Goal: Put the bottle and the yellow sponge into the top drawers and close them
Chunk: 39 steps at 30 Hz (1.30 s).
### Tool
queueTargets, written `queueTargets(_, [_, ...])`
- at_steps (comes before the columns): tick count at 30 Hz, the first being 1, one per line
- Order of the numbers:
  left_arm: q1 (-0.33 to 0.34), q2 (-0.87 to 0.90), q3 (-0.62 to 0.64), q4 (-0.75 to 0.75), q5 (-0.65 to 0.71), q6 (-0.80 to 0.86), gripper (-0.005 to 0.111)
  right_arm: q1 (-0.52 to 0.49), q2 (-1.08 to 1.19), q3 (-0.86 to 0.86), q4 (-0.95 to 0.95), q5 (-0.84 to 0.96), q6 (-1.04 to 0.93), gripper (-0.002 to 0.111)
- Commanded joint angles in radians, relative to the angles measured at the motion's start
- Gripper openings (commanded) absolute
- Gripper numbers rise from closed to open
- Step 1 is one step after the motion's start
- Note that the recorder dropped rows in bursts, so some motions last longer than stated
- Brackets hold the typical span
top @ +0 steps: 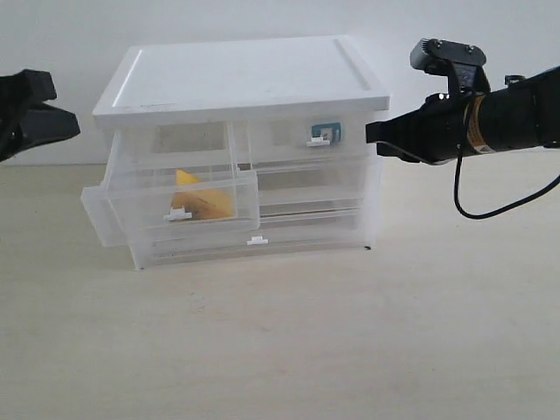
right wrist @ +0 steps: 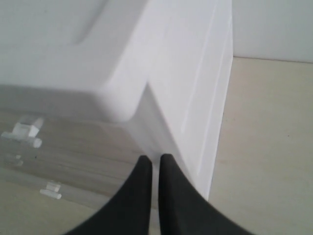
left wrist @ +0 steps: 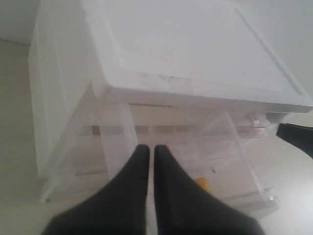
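One wedge-shaped yellow sponge (top: 199,201), orange-sided.

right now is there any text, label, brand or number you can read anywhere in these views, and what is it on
No text can be read in any view.
Cabinet top: a faint dark mark on its front edge, too small to read.
Bottle, seen through the right top drawer: no label legible.
Yellow sponge: no markings visible.
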Motion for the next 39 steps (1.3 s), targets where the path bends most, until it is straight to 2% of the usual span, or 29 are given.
queueTargets(1, [0.0,0.08,-0.027,-0.005,-0.001,0.005,0.004,0.006,-0.005,-0.005,0.016,-0.092,-0.003,0.0])
queueTargets(6, [0.0,0.162,-0.081,-0.104,0.005,0.12,0.004,0.006,-0.005,-0.005,0.012,-0.08,-0.003,0.0])
queueTargets(10, [0.0,0.232,-0.119,-0.097,0.107,0.133,0.004,0.006,-0.005,-0.005,0.005,-0.065,-0.003,0.0])
queueTargets(12, [0.002,0.262,-0.144,-0.128,0.118,0.191,0.004,0.006,-0.005,-0.005,0.003,-0.066,-0.003,0.0])
queueTargets(23, [-0.002,0.321,-0.232,-0.381,-0.029,0.374,0.004,0.006,-0.005,-0.005,0.001,-0.046,-0.003,0.0])
queueTargets(28, [0.001,0.375,-0.269,-0.369,-0.041,0.384,0.004,0.006,-0.005,-0.005,-0.008,-0.051,-0.003,0.0])
queueTargets(34, [0.003,0.287,-0.257,-0.263,0.06,0.36,0.004,0.006,-0.005,-0.005,-0.006,-0.028,-0.003,0.0])
queueTargets(39, [-0.002,0.203,-0.201,-0.233,-0.012,0.28,0.004,0.006,-0.005,-0.005,-0.006,-0.026,-0.005,0.0])
